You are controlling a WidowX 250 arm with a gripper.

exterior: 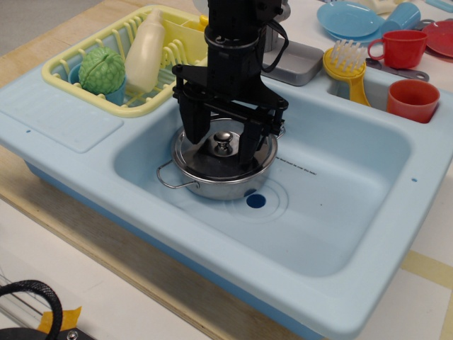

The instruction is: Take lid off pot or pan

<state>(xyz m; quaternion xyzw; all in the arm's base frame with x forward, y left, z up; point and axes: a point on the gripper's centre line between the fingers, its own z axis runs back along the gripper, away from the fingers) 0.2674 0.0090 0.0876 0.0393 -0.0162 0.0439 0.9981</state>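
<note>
The small steel pot [212,185] with wire loop handles stands in the light blue toy sink [333,212], left of the drain. The round steel lid [225,159] sits on it, its small round knob [224,142] at the centre. My black gripper [224,144] hangs straight down over the lid, open, with one finger on each side of the knob and the tips low, near the lid's surface. The fingers do not touch the knob. The arm hides the back of the lid.
A yellow dish rack [85,57] with a green ball and a white bottle stands at the back left. A yellow brush [347,67], red cups [412,99] and blue plates [350,20] lie at the back right. The blue drain [255,201] is right of the pot.
</note>
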